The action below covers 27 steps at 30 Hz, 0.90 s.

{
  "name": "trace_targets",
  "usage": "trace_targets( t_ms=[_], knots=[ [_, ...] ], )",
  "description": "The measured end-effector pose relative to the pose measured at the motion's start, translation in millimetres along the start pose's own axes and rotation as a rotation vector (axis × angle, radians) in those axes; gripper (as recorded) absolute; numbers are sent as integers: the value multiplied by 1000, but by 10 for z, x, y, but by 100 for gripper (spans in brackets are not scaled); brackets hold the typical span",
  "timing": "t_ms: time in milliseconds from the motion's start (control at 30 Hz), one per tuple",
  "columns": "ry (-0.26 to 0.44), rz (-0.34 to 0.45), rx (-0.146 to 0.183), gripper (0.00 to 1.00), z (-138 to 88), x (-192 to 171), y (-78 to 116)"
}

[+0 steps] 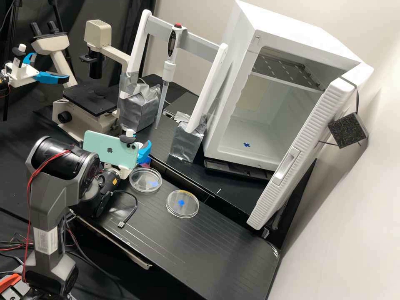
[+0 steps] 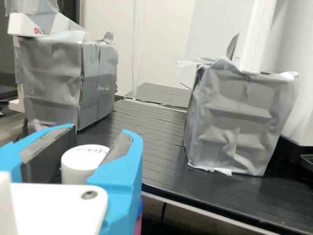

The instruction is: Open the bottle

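The work is at the grasping step: the gripper (image 2: 99, 133) is lined up on the white cap (image 2: 81, 164) of the bottle (image 1: 144, 163), and the cap is still to come off. In the wrist view the jaws are closed on the cap, which sits between the blue fingers. A thin dark gap seems to run along one side, but they appear to have hold of the cap; the far side is hard to judge.

The bottle is on the left of the black bench (image 1: 208, 246), towards its far edge, just beyond the left clear dish (image 1: 145, 180). The right clear dish (image 1: 182, 204) lies well apart from it, nearer the middle. Past the bottle, on the far surface, stand two grey-wrapped blocks.

The next move calls for twisting the cap without tilting the bottle. Should the bottle body be free to turn, it could spin along with the cap.
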Motion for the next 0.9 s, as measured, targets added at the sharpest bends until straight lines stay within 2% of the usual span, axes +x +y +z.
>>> trace_targets(
  t_ms=[900],
  knots=[
    [15,23,1,0,-25,-6,42]
  ],
)
